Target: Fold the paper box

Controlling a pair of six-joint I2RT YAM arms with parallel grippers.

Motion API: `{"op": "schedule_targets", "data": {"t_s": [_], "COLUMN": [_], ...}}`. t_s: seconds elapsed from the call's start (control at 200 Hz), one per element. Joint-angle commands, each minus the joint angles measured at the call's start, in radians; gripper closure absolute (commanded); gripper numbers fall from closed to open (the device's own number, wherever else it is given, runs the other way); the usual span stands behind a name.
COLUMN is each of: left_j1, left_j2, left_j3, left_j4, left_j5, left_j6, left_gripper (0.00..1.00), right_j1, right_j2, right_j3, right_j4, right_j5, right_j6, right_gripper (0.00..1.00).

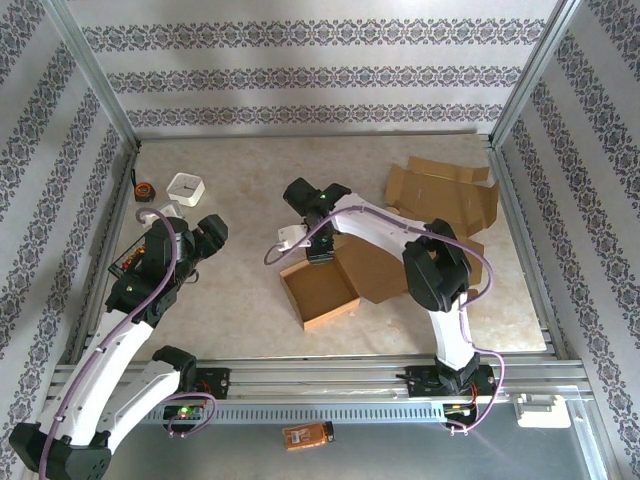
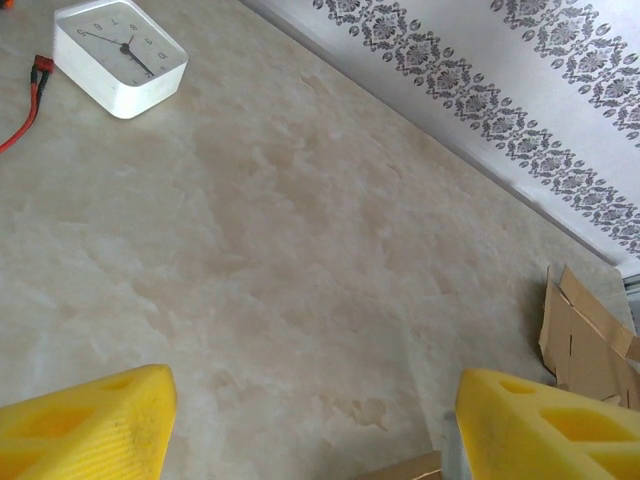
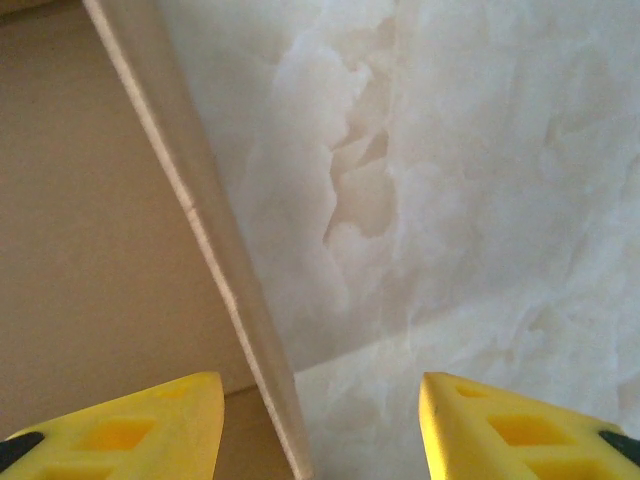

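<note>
1. One paper box (image 1: 318, 290), an open tray, sits mid-bench (image 1: 240, 320).
2. Right tool (image 3: 320, 425): fingers apart. Its wrist view catches the box wall between them, which the arm covers from above.
3. Left tool (image 2: 315, 420): fingers apart over bare bench.
4. Farthest: one clock (image 2: 120, 55), its dial readable from the left wrist; one tape measure (image 1: 145, 189); flat cardboard (image 1: 440, 195).

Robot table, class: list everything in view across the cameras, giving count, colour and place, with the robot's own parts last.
paper box: one, brown, partly folded, table centre
flat cardboard: a few pieces, brown, far right
clock: one, white, far left
small tool: one, orange and black, left of clock
small pack: one, orange, near rail
left hand: one, yellow fingers, open over bare table
right hand: one, yellow fingers, open astride box wall
</note>
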Motion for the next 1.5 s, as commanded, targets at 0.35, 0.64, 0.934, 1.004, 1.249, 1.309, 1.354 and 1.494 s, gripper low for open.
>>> {"op": "schedule_targets", "data": {"t_s": [0.35,0.64,0.934,1.004,1.249,1.309,1.354,1.494], "left_j1": [0.014,0.014,0.016,0.016,0.017,0.017,0.017,0.018], "left_j2": [-0.014,-0.035,-0.077,-0.089,-0.172,-0.192,-0.205,-0.217], "left_j3": [0.012,0.004,-0.02,-0.014,-0.001,-0.005,-0.009,-0.029], "left_j4": [-0.03,-0.039,-0.049,-0.069,-0.159,-0.177,-0.187,-0.182], "left_j5": [0.034,0.026,0.004,-0.004,-0.035,-0.043,-0.046,-0.047], "left_j6": [-0.015,-0.015,0.001,0.012,0.018,0.011,0.004,-0.01], "left_gripper": [0.26,0.26,0.26,0.26,0.25,0.25,0.25,0.25], "right_j1": [-0.006,0.012,0.072,0.096,0.173,0.195,0.21,0.243], "right_j2": [0.167,0.136,0.06,0.053,0.129,0.139,0.129,0.077], "right_j3": [0.1,0.037,-0.017,-0.033,-0.028,-0.05,-0.082,-0.205], "right_j4": [-0.07,-0.009,0.169,0.269,0.475,0.495,0.509,0.555], "right_j5": [-0.11,0.006,0.261,0.262,0.174,0.147,0.104,0.016], "right_j6": [-0.02,-0.103,-0.424,-0.526,-0.781,-0.811,-0.832,-0.866], "right_gripper": [0.68,0.81,0.88,0.9,0.9,0.87,0.85,0.81]}}
